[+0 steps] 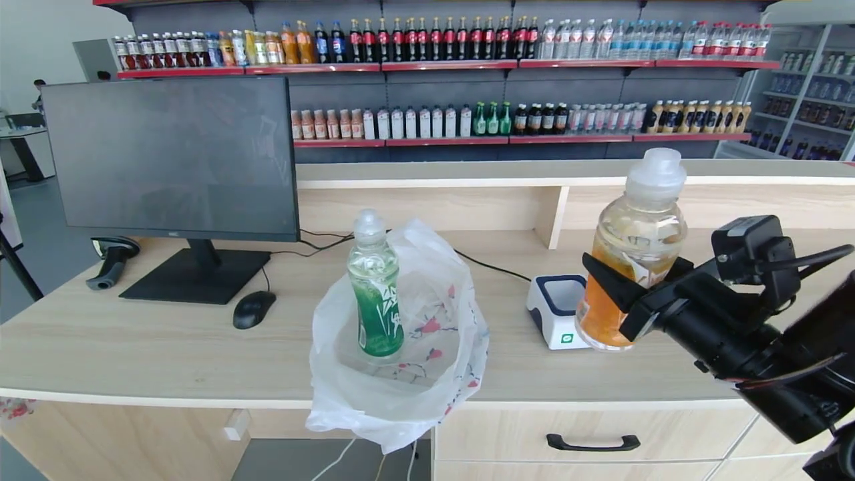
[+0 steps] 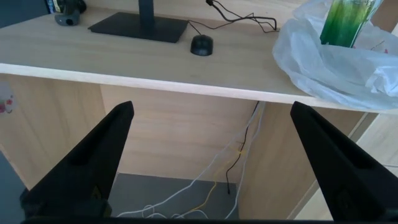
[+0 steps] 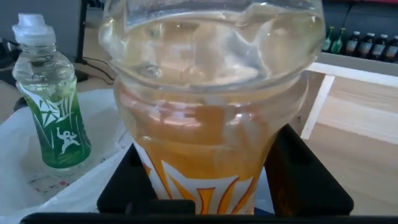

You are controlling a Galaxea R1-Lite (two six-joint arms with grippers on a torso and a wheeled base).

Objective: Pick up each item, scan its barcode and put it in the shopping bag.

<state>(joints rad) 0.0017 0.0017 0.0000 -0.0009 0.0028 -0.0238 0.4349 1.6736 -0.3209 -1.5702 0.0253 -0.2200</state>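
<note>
My right gripper (image 1: 618, 294) is shut on a clear bottle with an orange label (image 1: 631, 257), held upright just to the right of the white barcode scanner (image 1: 554, 308) on the counter. In the right wrist view the orange-label bottle (image 3: 211, 106) sits between the black fingers (image 3: 305, 177). A green-label bottle (image 1: 375, 297) stands upright inside the white plastic shopping bag (image 1: 434, 361) at the counter's front edge; the green-label bottle (image 3: 53, 99) also appears in the right wrist view. My left gripper (image 2: 211, 155) hangs open in front of the counter edge, left of the bag (image 2: 348, 62).
A monitor (image 1: 174, 160) on its stand, a black mouse (image 1: 254, 308) and a handheld scanner (image 1: 110, 262) occupy the counter's left half. A raised wooden ledge (image 1: 574, 174) runs behind. A drawer handle (image 1: 591, 442) sits below the counter; cables (image 2: 230, 168) dangle under it.
</note>
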